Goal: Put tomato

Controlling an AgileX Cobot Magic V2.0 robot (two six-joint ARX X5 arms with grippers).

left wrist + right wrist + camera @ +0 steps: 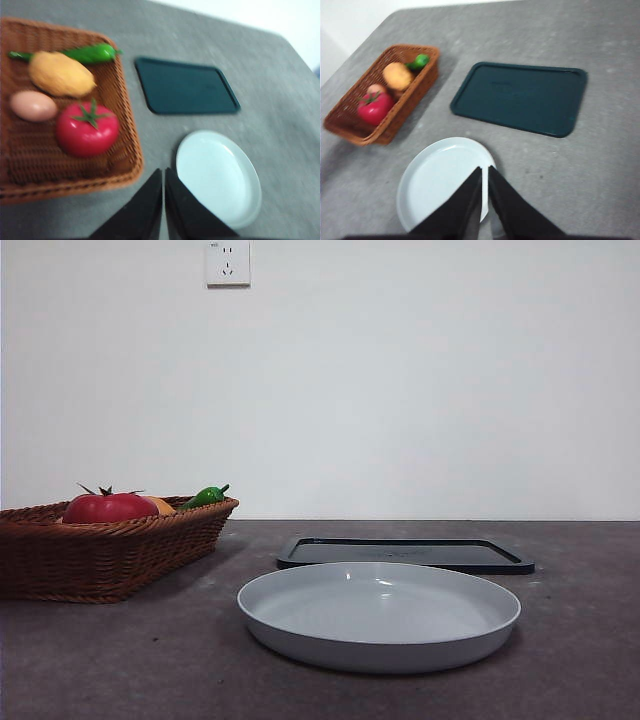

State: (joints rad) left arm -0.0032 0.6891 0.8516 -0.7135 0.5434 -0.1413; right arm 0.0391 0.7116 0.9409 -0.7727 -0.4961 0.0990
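We note the tomato (87, 129) lying in the wicker basket (127, 127), stem up, in the corner of the basket nearest the white plate (218, 177). It touches or nearly touches a pale egg-like object (33, 105) on 1 side, with a yellow-orange fruit (61, 74) just beyond it and a green pepper (90, 53) along the far wall. In the front view only the tomato's top shows above the basket rim.

The left gripper (163, 192) is held back on our side, tilted forward toward the basket and plate; its 2 jaws are pressed together and hold nothing. The right gripper (485, 192) is held back short of the plate, also tilted forward, jaws likewise closed and empty. Neither arm shows in the front view, so we judge both are held high.

We judge the pick has not yet begun. The left arm sits nearer the tomato and looks the likelier one to fetch it; its jaws must spread first.

The plate and a dark green tray (520, 97) both lie bare; the task names no target. Possible obstructions: the basket wall and the egg-like object crowding the tomato.
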